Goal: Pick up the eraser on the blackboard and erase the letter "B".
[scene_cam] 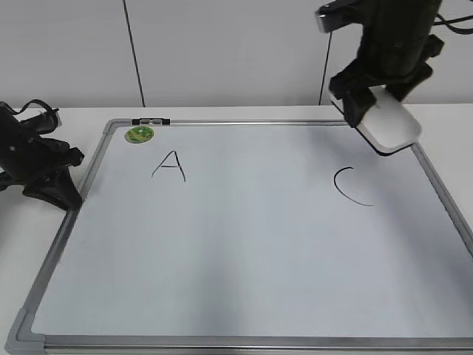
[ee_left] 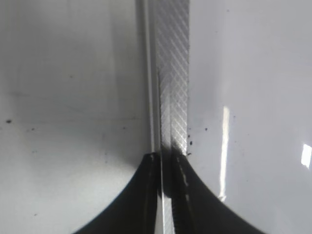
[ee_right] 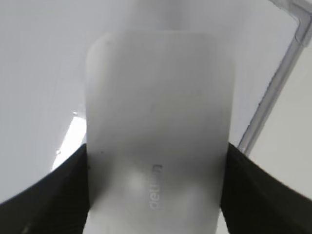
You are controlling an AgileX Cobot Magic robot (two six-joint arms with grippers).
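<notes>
Right wrist view, right pincer (ee_right: 156,195) clamping eraser (ee_right: 158,126)

Blackboard (scene_cam: 244,244): white surface in a silver-grey frame, lying flat on a pale table (scene_cam: 89,115).
Letters: black "A" (scene_cam: 169,166) upper left, black "C" (scene_cam: 352,186) upper right; bare white between them.
Sticker (scene_cam: 139,134): small, round, green, in the top-left corner.
Right gripper (scene_cam: 380,103): clamped on the eraser (scene_cam: 392,124), which is tilted over the board's top-right corner.
Left gripper (scene_cam: 63,188): black, low at the board's left frame; jaw state unclear.
</notes>
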